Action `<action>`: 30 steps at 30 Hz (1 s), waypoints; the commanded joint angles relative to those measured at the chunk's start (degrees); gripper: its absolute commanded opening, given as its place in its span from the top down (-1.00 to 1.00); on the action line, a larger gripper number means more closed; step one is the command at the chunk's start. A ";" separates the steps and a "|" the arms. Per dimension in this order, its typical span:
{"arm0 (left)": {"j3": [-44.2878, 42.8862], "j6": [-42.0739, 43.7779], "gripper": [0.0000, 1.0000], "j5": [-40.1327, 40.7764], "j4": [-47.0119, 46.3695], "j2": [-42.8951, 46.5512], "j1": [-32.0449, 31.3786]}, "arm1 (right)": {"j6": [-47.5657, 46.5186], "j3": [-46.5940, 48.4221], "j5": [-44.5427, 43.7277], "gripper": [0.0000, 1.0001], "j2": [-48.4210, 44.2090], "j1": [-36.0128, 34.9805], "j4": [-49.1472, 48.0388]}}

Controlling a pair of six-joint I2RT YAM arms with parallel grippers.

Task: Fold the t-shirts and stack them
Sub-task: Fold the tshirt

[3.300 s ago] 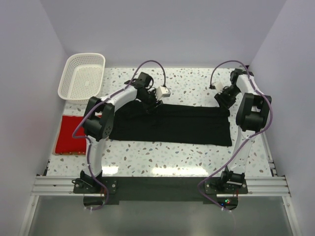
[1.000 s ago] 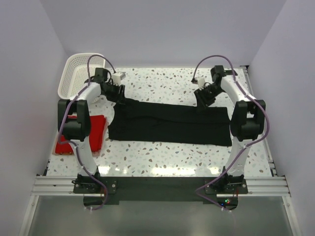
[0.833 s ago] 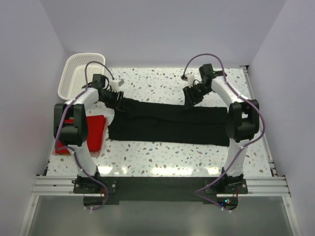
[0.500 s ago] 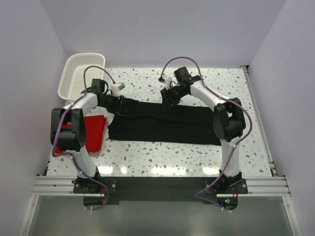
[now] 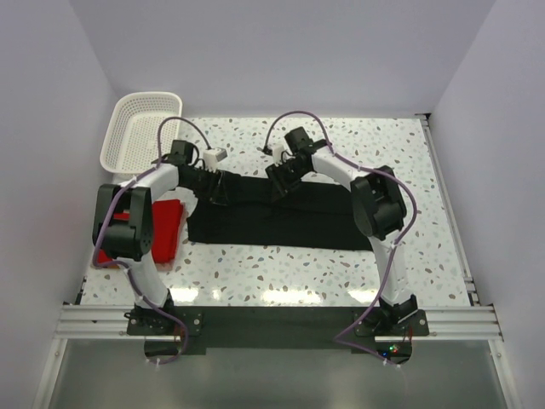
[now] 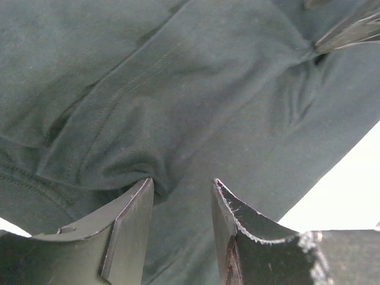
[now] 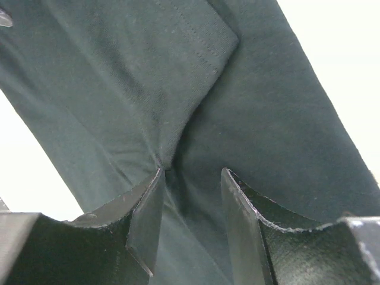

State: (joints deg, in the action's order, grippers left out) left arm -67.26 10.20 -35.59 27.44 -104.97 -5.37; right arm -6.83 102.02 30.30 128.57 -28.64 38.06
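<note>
The black t-shirt [image 5: 281, 223] lies as a long band across the middle of the table. Both grippers are down on its far edge, close together. My left gripper [image 5: 223, 189] stands open on the cloth; in the left wrist view its jaws [image 6: 182, 183] are parted and a bulge of black t-shirt [image 6: 178, 89] rests against the left finger. My right gripper [image 5: 277, 182] is open too; in its wrist view [image 7: 193, 172] a crease of the shirt [image 7: 148, 77] gathers at the left fingertip. The red t-shirt [image 5: 163, 228] lies folded at the left, partly behind the left arm.
A white lattice basket [image 5: 140, 128] stands at the back left corner. Bare speckled table [image 5: 443, 187] shows to the right of the shirt and along the front. Walls close in on three sides.
My right gripper slid left along the shirt's far edge, leaving its right end in place, and its jaws widened. My left gripper moved left. The black band is about as long as before.
</note>
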 commanded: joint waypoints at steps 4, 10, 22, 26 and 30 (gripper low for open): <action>-1.03 0.61 0.04 3.15 -2.22 -1.38 -0.78 | -0.64 2.75 -1.65 0.07 0.89 -1.41 -1.85; -0.32 1.67 0.04 5.45 -1.87 -0.24 -1.49 | -1.61 2.57 -2.35 0.08 1.15 -2.56 -1.77; -2.26 1.49 1.00 1.76 2.09 2.31 -1.67 | -3.01 3.63 -3.50 0.78 0.89 -2.91 -0.01; -2.26 0.97 1.00 1.05 4.02 3.89 -1.67 | -3.54 3.37 -3.76 1.00 0.10 -2.91 0.52; -2.08 1.32 1.00 1.84 5.86 5.38 -1.67 | -3.80 2.40 -3.41 1.00 -1.04 -2.82 0.78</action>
State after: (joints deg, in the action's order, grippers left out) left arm -67.29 11.51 -32.62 30.83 -103.24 -6.83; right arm -9.63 103.39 27.57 129.25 -31.18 38.44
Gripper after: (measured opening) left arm 0.057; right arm 0.019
